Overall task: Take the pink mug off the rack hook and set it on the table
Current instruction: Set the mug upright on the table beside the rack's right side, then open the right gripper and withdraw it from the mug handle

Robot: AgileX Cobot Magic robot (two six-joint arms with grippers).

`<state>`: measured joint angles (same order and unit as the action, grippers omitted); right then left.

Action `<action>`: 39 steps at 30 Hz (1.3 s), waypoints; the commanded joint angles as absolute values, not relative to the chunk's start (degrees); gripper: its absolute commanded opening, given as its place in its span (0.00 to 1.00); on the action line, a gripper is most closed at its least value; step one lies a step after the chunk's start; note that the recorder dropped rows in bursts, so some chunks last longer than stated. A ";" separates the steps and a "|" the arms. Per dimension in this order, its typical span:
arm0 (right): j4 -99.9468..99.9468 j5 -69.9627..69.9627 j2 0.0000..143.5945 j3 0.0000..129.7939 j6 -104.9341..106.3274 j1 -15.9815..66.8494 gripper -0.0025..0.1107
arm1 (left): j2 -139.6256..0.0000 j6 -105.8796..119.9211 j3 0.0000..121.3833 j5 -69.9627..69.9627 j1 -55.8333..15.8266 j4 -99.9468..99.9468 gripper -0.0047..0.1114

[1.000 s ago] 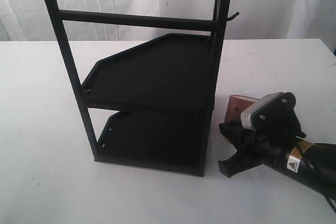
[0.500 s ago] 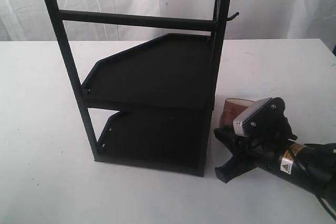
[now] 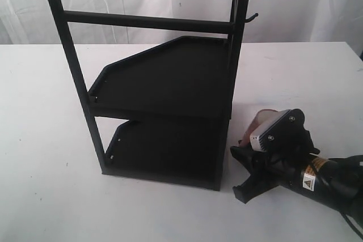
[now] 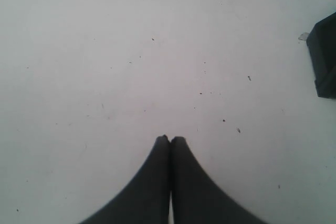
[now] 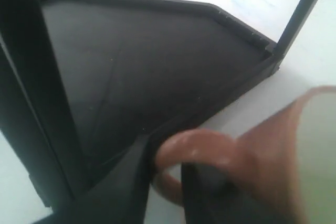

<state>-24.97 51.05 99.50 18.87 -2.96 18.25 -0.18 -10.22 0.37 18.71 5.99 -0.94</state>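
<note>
Our right gripper (image 5: 167, 177) is opening around the pink mug's handle (image 5: 195, 148), with the rack (image 5: 131, 61) just beyond the jaws. Our left gripper (image 4: 169, 140) has its jaws pressed together over the table (image 4: 131, 51).

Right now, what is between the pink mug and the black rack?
Only a narrow strip of bare white table lies between the pink mug and the rack. The exterior view shows it.

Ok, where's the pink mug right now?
Lower right of the exterior view: the pink mug is tilted at the right tool, just right of the rack's bottom shelf, well below the rack hook.
</note>
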 commanded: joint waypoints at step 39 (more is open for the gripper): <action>-53.82 25.60 58.71 18.65 -54.07 18.30 0.27 | 0.00 -10.23 0.00 19.06 5.59 -0.72 0.04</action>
<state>-48.43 27.67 63.50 18.77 -49.94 18.25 -0.18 -10.22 0.37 18.71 5.99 -0.94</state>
